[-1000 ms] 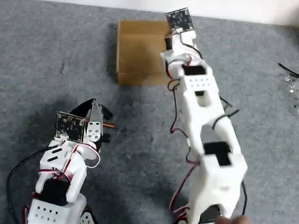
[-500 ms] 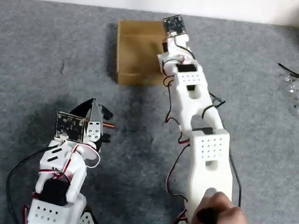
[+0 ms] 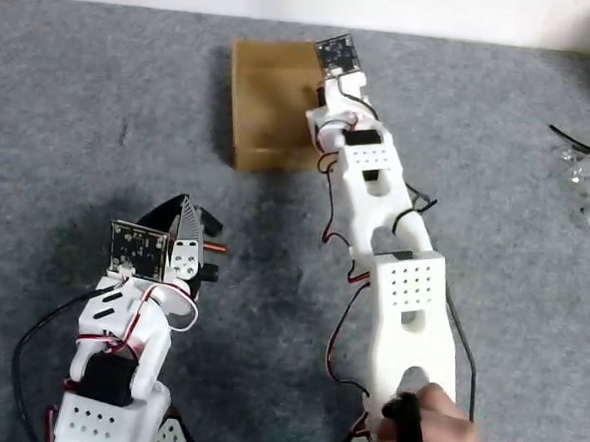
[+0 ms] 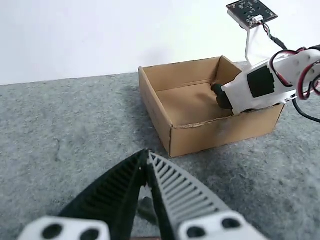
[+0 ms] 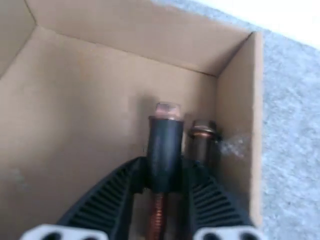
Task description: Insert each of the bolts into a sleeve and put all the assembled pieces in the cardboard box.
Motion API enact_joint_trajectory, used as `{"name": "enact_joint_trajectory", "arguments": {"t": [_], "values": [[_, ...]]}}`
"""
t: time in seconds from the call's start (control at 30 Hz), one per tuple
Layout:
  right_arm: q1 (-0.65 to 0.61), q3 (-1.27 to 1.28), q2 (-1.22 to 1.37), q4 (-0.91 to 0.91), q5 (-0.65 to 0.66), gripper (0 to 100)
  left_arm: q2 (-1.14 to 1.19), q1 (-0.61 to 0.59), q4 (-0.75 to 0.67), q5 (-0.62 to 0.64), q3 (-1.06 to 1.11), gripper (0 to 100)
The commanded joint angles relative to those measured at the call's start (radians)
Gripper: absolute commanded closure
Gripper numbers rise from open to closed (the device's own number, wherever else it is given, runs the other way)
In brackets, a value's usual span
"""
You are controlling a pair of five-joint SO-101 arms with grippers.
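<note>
My right gripper [image 5: 164, 167] is reaching down inside the cardboard box [image 5: 100, 30], at the far side of the grey felt table [image 3: 101, 119]. Its two black ribbed fingers [image 5: 120, 192] are opening on either side of a black sleeve [image 5: 164, 142]. A copper-coloured bolt [image 5: 167, 110] is running through that sleeve, its head poking out of the far end and its thread showing between the fingers. The piece is pointing toward the box's back wall, near a corner. A second assembled piece [image 5: 201, 137], dark with a copper top, is lying in that corner, just beside the one I am releasing.

My left gripper [image 4: 146, 156] is hovering low over the felt, well apart from the box and pointing toward it. Its jaws are pressing together tip to tip. I cannot tell whether anything is sitting between them.
</note>
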Motion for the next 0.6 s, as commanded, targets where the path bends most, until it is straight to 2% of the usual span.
{"name": "enact_joint_trajectory", "arguments": {"t": [0.0, 0.27, 0.57], "values": [[0.019, -0.062, -0.033, 0.004, -0.002, 74.8, -0.004, -0.004, -0.020, -0.008, -0.004, 99], [0.019, -0.225, -0.035, 0.216, -0.008, 74.1, -0.004, -0.004, -0.020, -0.008, -0.004, 99], [0.007, -0.599, -0.035, 0.570, -0.038, 74.1, -0.004, -0.004, -0.021, -0.008, -0.004, 99]]}}
